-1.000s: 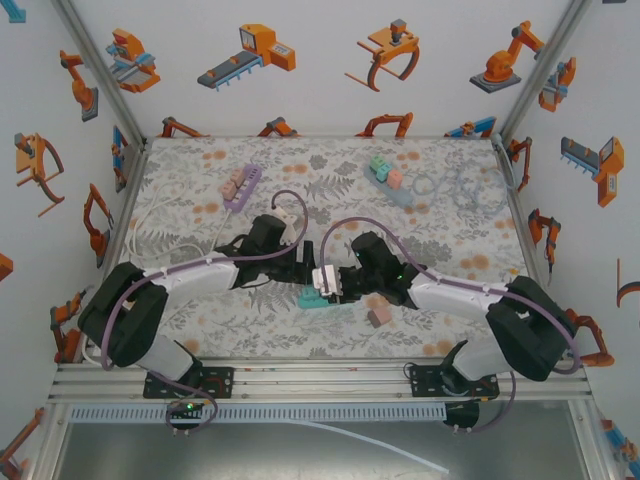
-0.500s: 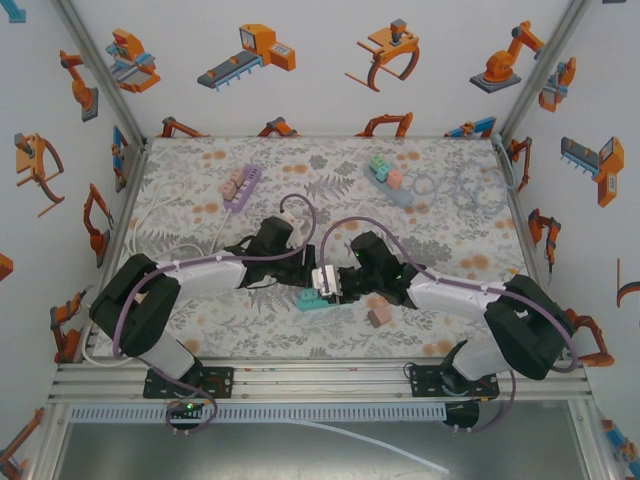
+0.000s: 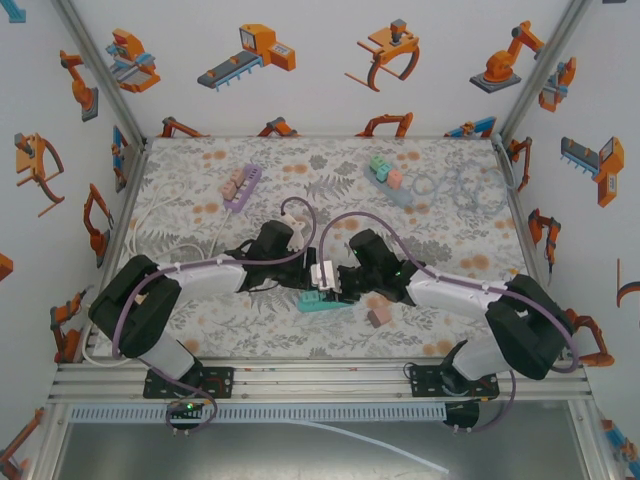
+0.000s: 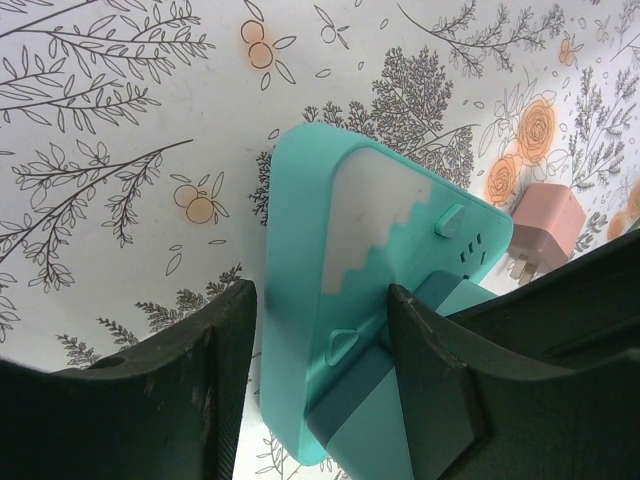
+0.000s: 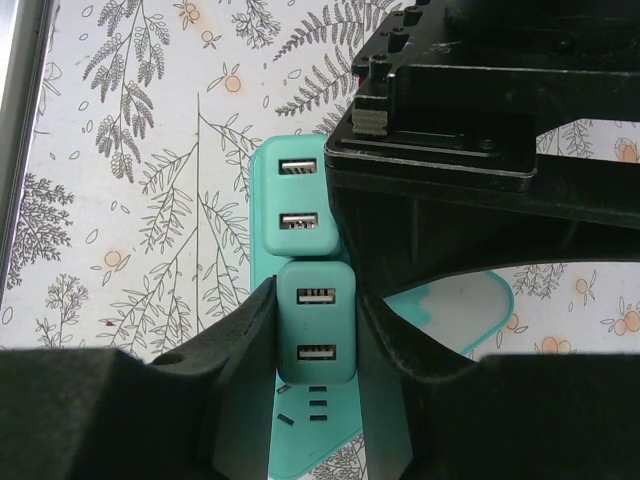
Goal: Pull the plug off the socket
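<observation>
Moved since a second ago: left arm, drawn in toward the table's centre. Left gripper (image 4: 322, 300): fingers astride the teal socket (image 4: 310, 220), we judge to brace it; actual pressure, we cannot tell. Teal plug (image 5: 316, 350): seated in the socket. Right gripper (image 5: 316, 290): clamped on the plug, ready for pulling.

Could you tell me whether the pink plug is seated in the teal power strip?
No, the pink plug lies loose beyond the teal power strip, apart from it, with its prongs bare.
</observation>
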Robot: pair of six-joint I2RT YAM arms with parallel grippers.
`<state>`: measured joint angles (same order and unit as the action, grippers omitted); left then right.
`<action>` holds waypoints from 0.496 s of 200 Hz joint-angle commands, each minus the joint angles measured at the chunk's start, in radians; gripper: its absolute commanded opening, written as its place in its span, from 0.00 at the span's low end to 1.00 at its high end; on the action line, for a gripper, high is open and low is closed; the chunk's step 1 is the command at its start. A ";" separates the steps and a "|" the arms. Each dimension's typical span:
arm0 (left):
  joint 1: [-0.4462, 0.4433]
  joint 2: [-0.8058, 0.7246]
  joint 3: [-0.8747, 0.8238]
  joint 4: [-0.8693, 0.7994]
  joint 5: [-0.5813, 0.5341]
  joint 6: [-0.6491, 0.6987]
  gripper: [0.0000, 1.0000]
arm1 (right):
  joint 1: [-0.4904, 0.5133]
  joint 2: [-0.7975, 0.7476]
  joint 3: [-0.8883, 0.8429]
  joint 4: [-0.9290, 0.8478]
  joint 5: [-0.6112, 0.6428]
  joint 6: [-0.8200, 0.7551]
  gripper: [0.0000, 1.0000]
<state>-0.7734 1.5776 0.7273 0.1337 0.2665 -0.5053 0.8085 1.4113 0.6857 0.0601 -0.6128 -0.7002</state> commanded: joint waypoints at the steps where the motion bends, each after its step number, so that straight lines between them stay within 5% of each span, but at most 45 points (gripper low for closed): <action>1: -0.006 0.047 -0.068 -0.151 -0.141 0.044 0.52 | 0.006 -0.044 0.060 0.050 -0.048 0.020 0.05; 99: 0.011 0.050 -0.075 -0.156 -0.194 0.028 0.52 | 0.055 -0.120 0.038 -0.042 0.034 -0.081 0.00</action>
<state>-0.7784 1.5730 0.7158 0.1490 0.2501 -0.5282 0.8394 1.3727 0.6876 -0.0017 -0.5476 -0.7475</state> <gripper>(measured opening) 0.527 0.340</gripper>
